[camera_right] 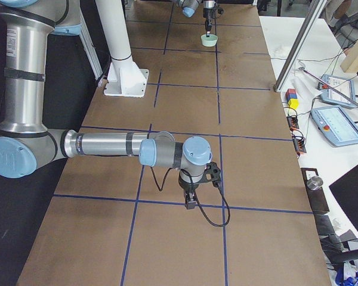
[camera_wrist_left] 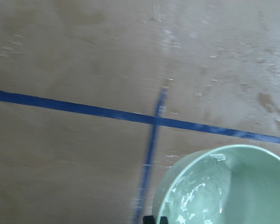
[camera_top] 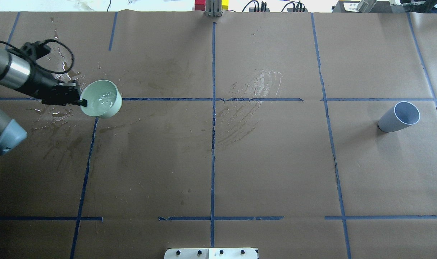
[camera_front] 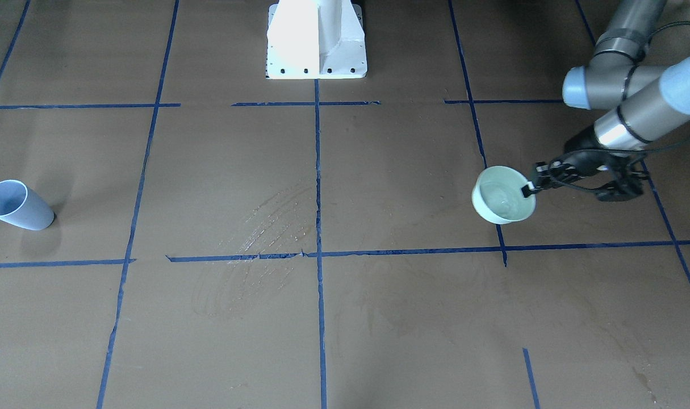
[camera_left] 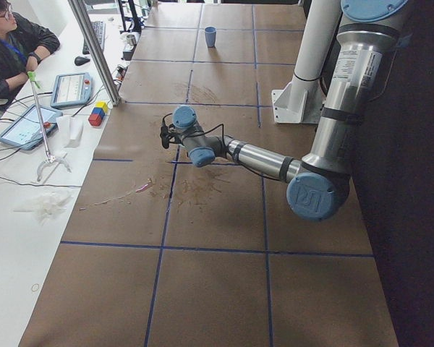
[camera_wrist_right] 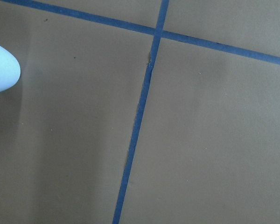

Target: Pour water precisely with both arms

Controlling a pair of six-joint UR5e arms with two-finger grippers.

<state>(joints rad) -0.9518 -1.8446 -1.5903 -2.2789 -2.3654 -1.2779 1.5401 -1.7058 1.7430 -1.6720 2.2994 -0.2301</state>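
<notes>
The black left gripper [camera_top: 82,101] is closed on the rim of the round pale green bowl [camera_top: 101,102] with water inside. The bowl is at the robot's left end, maybe lifted a little, but that is hard to see. The tall grey-blue plastic cup [camera_top: 398,118] stands far off, near the right edge. I think this is the carrying step. Next the bowl must travel level toward the cup. Nothing stands on the brown paper table [camera_top: 268,172] between them. The right gripper [camera_right: 191,199] points down; I cannot tell if it is open.

Pale green bowl [camera_top: 109,112], grey-blue cup [camera_top: 396,121], brown table [camera_top: 276,162] under a blue tape grid [camera_top: 213,162], white pedestal [camera_front: 316,40].
</notes>
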